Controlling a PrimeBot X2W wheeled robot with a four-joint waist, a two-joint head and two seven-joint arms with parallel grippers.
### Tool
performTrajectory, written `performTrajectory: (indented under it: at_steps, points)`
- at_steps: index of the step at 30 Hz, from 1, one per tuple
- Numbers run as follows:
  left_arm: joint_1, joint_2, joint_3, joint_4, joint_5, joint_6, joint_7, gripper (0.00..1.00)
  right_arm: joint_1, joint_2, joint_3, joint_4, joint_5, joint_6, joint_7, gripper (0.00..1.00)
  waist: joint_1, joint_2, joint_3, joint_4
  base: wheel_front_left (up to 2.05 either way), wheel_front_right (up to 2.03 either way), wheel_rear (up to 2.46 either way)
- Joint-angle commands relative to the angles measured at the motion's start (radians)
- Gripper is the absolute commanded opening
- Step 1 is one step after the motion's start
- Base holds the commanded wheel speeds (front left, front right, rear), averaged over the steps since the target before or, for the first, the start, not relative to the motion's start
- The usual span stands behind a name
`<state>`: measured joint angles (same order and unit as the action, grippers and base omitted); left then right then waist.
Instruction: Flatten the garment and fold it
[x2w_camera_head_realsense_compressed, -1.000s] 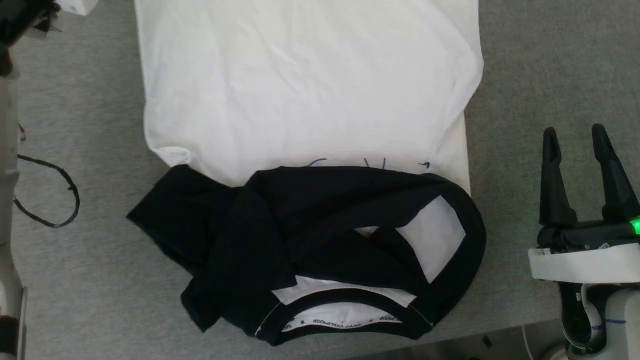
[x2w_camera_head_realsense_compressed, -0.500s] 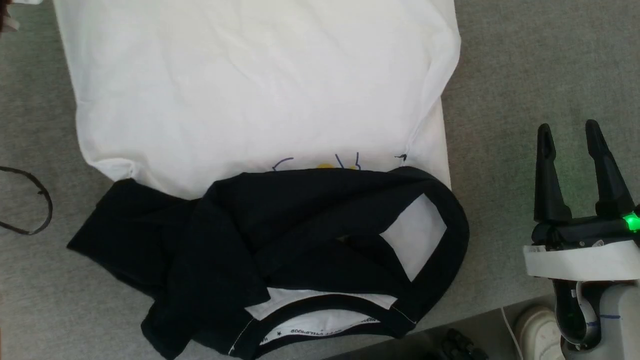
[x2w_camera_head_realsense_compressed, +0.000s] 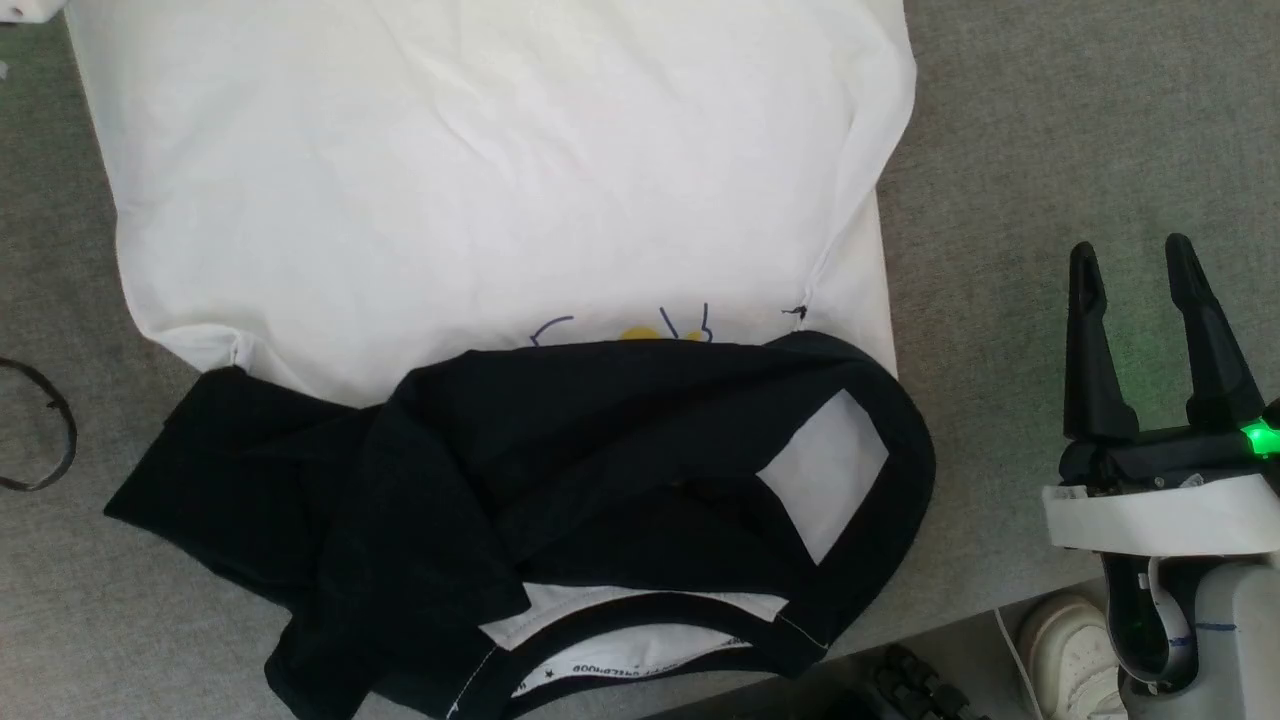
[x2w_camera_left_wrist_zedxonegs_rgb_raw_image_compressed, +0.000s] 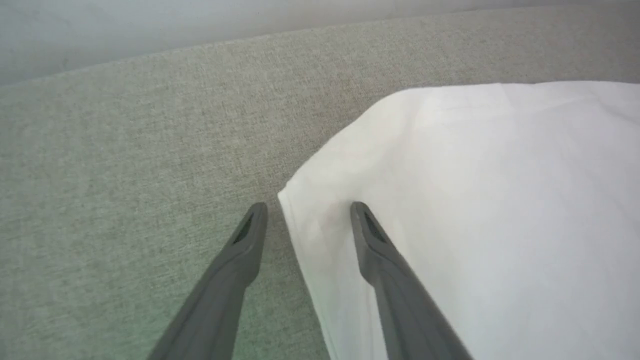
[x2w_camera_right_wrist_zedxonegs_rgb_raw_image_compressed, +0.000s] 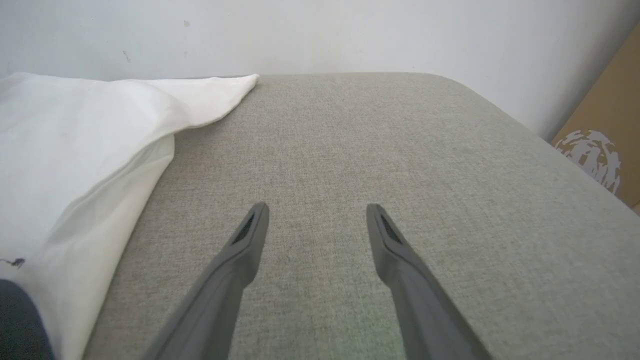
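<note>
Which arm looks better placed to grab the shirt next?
Left, probably: the left jaws stand open astride a corner of the shirt, while the right jaws hover over bare table beside it.

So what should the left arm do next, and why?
Probably close the left fingers on the garment's white corner: they stand open astride that edge, one over cloth, one over the grey surface. The black sleeves lie bunched and need pulling flat.
</note>
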<state>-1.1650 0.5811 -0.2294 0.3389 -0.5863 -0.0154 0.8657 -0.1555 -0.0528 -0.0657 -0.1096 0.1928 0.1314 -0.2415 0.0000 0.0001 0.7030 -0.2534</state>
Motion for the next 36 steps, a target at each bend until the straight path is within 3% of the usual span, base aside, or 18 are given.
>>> performTrajectory:
  at_steps: [1, 10, 17, 21, 25, 29, 33, 36]
  points:
    - [0.017, 0.005, 0.003, -0.009, -0.019, -0.018, -0.009, 0.00, -0.015, 0.003, -0.002, 0.005, -0.005, -0.001, -0.006, 1.00, 0.0000, -0.0001, 0.001, -0.001, 0.00, 0.00, 0.00]
    - [0.033, -0.006, 0.011, -0.011, -0.058, -0.062, -0.076, 0.00, -0.027, 0.003, -0.006, -0.002, -0.029, -0.001, 0.009, 1.00, 0.0000, -0.0001, -0.012, 0.001, 0.00, 0.00, 0.00]
    - [0.064, -0.011, -0.014, -0.015, -0.063, -0.093, -0.165, 0.00, -0.125, 0.003, -0.032, -0.104, -0.133, -0.001, 0.079, 1.00, 0.0000, -0.0001, -0.045, 0.027, 0.00, 0.00, 0.00]
    - [0.079, -0.024, -0.032, -0.027, -0.081, -0.103, -0.195, 0.00, -0.244, 0.003, -0.007, -0.158, -0.159, -0.001, 0.231, 1.00, 0.0000, -0.0001, -0.048, 0.056, 0.00, 0.00, 0.00]
    - [0.071, -0.036, -0.045, -0.043, -0.089, -0.106, -0.217, 0.00, -0.409, -0.022, 0.012, -0.146, -0.103, -0.001, 0.426, 1.00, 0.0000, -0.0001, -0.032, 0.084, 0.00, 0.00, 0.00]
    - [0.057, -0.053, -0.059, -0.059, -0.093, -0.108, -0.237, 0.00, -0.576, -0.085, 0.010, -0.074, -0.058, -0.001, 0.610, 1.00, 0.0000, -0.0001, -0.013, 0.110, 0.00, 0.00, 0.00]
    - [0.047, -0.066, -0.076, -0.072, -0.101, -0.110, -0.250, 0.00, -0.708, -0.073, -0.015, 0.056, 0.012, -0.001, 0.827, 1.00, 0.0000, -0.0001, 0.000, 0.127, 0.00, 0.00, 0.00]
    - [0.040, -0.069, -0.085, -0.078, -0.104, -0.111, -0.253, 0.00, -0.772, -0.067, -0.021, 0.110, 0.027, -0.001, 0.905, 1.00, 0.0000, -0.0001, 0.008, 0.134, 0.00, 0.00, 0.00]
